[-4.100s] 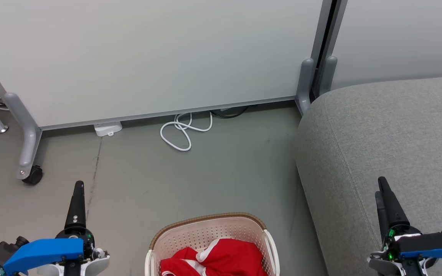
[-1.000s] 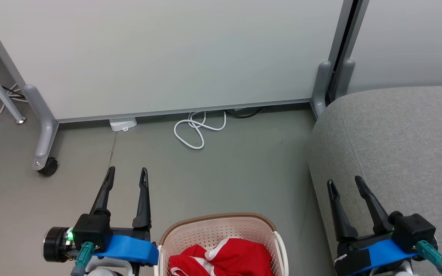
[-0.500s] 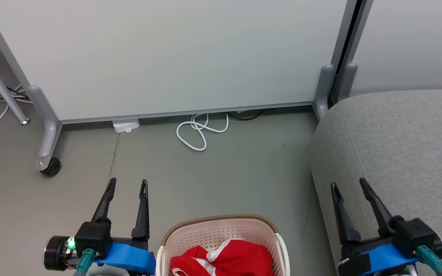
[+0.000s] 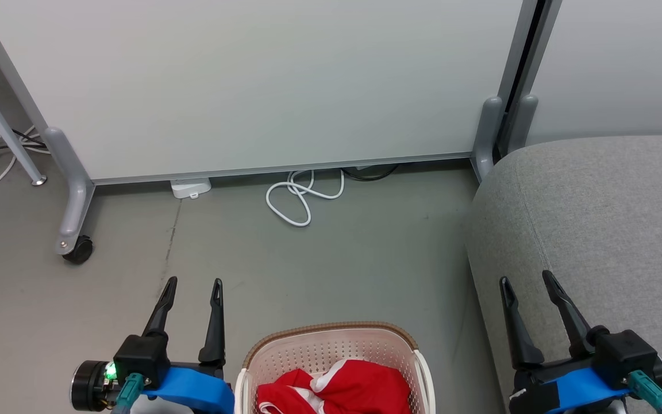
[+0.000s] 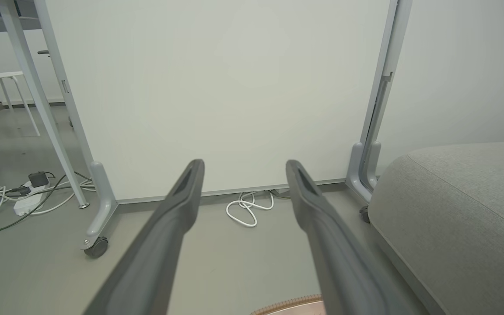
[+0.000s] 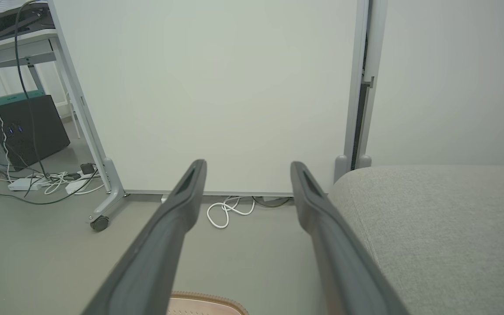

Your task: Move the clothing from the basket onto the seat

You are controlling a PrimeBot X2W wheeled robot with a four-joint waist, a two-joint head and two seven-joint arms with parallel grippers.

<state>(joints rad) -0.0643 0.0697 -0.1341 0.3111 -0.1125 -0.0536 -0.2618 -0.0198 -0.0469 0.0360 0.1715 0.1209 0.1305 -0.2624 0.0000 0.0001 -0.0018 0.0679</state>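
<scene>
The cream basket (image 4: 331, 333) with its brown rim stands on the floor at the bottom middle of the head view, red clothing (image 4: 337, 391) with white trim bunched inside. The grey seat (image 4: 595, 218) rises on the right. My left gripper (image 4: 193, 283) hovers open just left of the basket, fingers pointing forward with nothing between them. My right gripper (image 4: 527, 279) is open over the seat's near left edge. In the wrist views, the left gripper (image 5: 243, 164) and right gripper (image 6: 247, 164) are spread, and a sliver of the basket's rim (image 5: 291, 304) (image 6: 208, 299) shows at the bottom.
A white partition panel (image 4: 250, 86) on grey wheeled feet (image 4: 72, 241) stands ahead. A coiled white cable (image 4: 302, 198) and a white power block (image 4: 190, 187) lie at its base. Cables and a power strip (image 5: 24, 201) lie at far left; the seat (image 5: 462, 210) (image 6: 444, 227) fills the right.
The whole head view has shifted slightly, so the camera moved. Both grippers have turned but stay open beside the basket; the clothing has not moved.
</scene>
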